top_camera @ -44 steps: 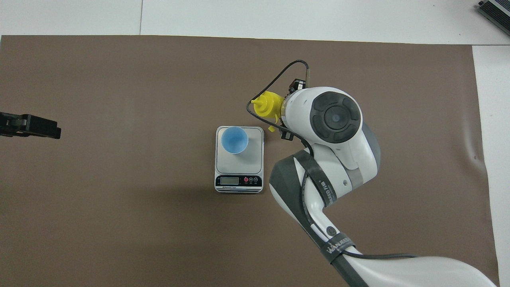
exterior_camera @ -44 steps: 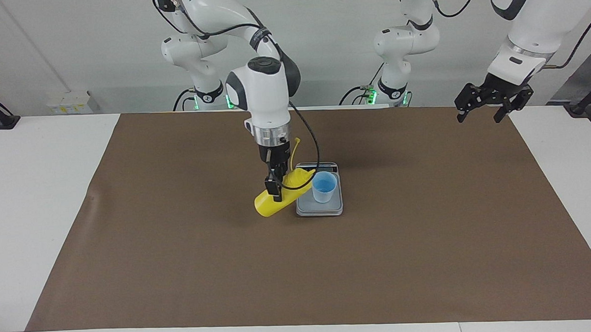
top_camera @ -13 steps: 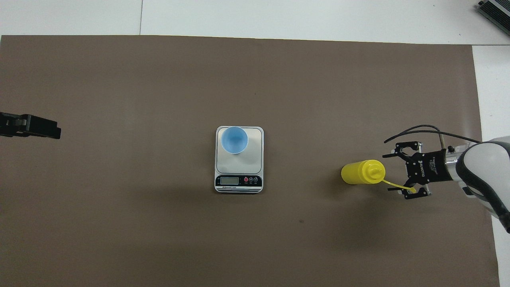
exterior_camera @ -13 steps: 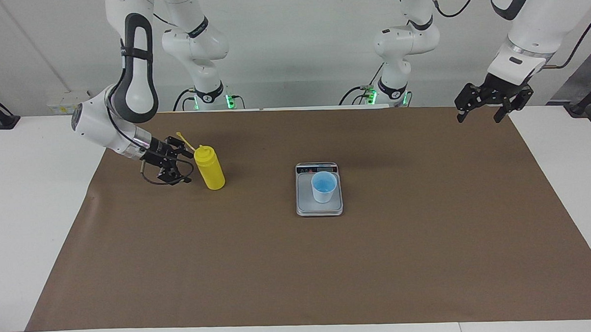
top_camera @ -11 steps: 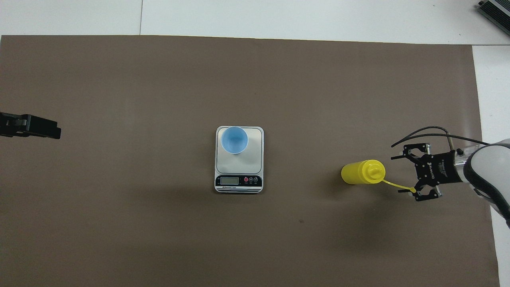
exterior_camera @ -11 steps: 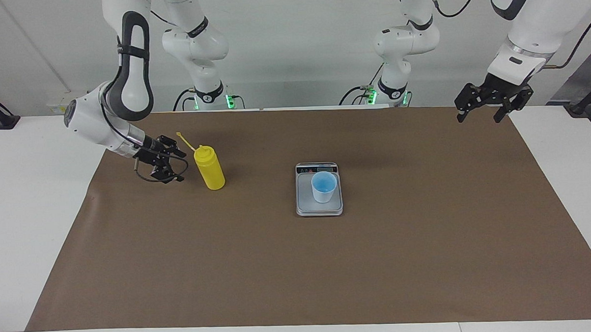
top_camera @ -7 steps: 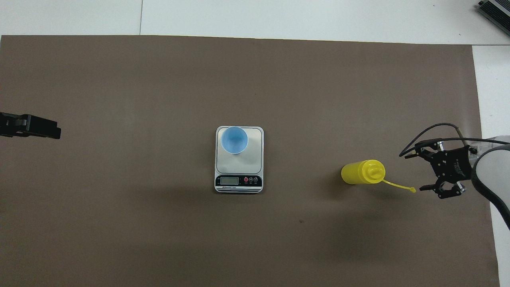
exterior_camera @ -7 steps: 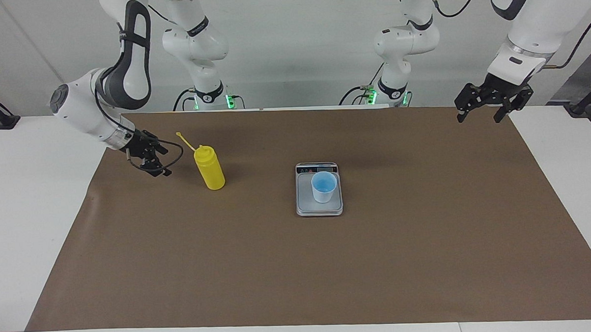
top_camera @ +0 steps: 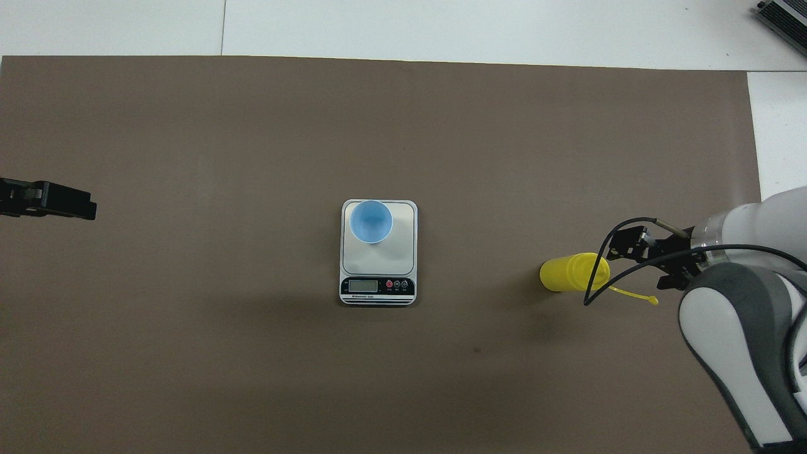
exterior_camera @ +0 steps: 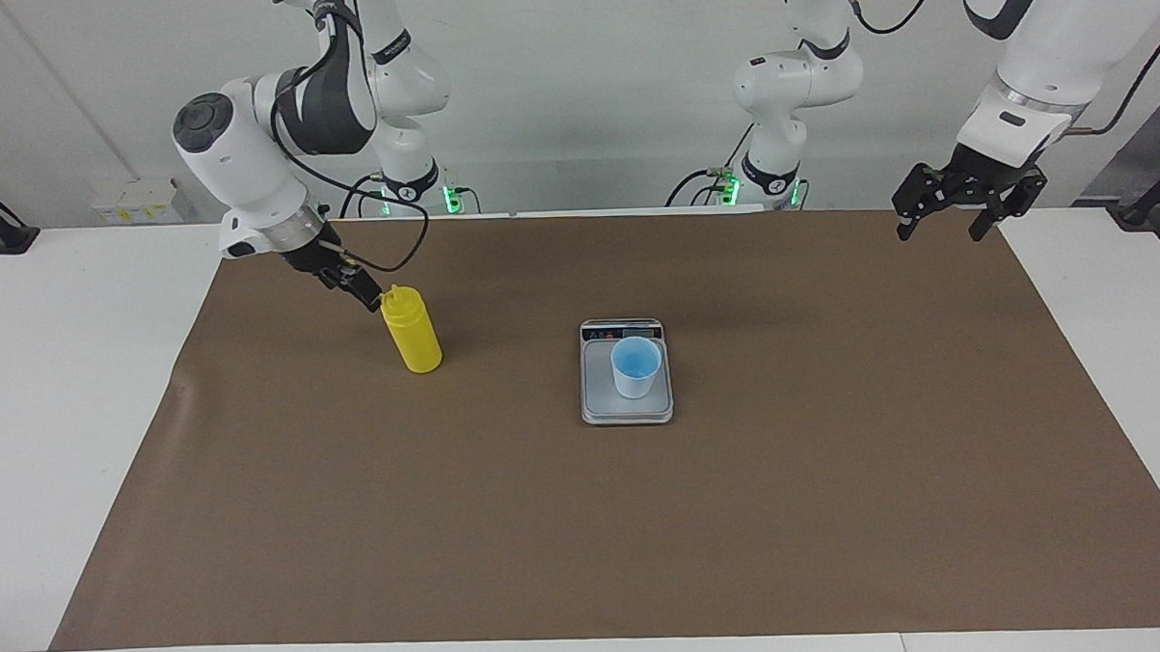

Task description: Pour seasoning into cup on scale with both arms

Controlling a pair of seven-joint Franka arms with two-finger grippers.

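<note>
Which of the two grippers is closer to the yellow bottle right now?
The right. The right gripper hangs just beside the top of the yellow bottle, not holding it. The left gripper waits in the air at the left arm's end of the table.

Legible text: none. Scale (top_camera: 378, 252), centre of table: display strip and round buttons on the edge near the robots, markings too small to read

We count one yellow seasoning bottle (exterior_camera: 412, 336), one light blue cup (exterior_camera: 635, 366) and one scale (exterior_camera: 627, 408) on one brown mat (exterior_camera: 587, 519). We see two white arms, each ending in one black hand: the right hand (exterior_camera: 359, 286) and the left hand (exterior_camera: 953, 218).
</note>
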